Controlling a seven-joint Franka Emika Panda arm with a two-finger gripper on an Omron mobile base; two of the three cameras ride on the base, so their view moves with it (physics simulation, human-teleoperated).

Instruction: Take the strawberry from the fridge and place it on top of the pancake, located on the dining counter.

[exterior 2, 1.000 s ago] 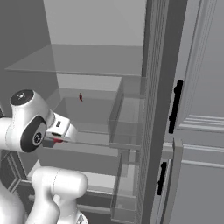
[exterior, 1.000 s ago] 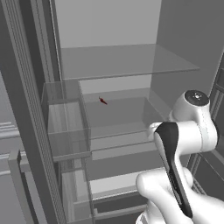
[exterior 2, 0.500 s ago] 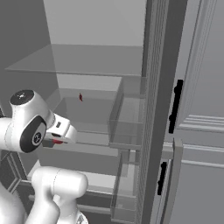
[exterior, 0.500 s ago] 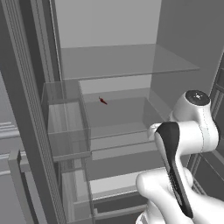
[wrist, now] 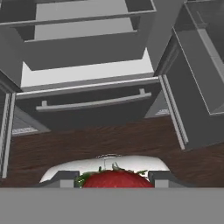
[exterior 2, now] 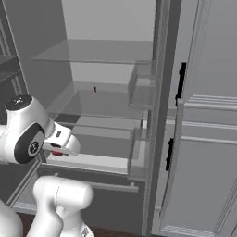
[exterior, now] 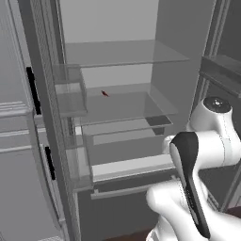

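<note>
The base is pulling back from the fridge (exterior: 117, 94), whose lower part now shows more, with the strawberry (wrist: 114, 179) clamped in the gripper (wrist: 114, 180), ready for the dining counter run.

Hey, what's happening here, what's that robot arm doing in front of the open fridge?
The end effector has the strawberry gripped between its two fingers, as the hand view shows. The arm is low in front of the open fridge, with the hand facing the fridge's bottom drawer above a dark wood floor. A small dark red sliver lies on a glass shelf. The strawberry is not yet on the pancake.
</note>
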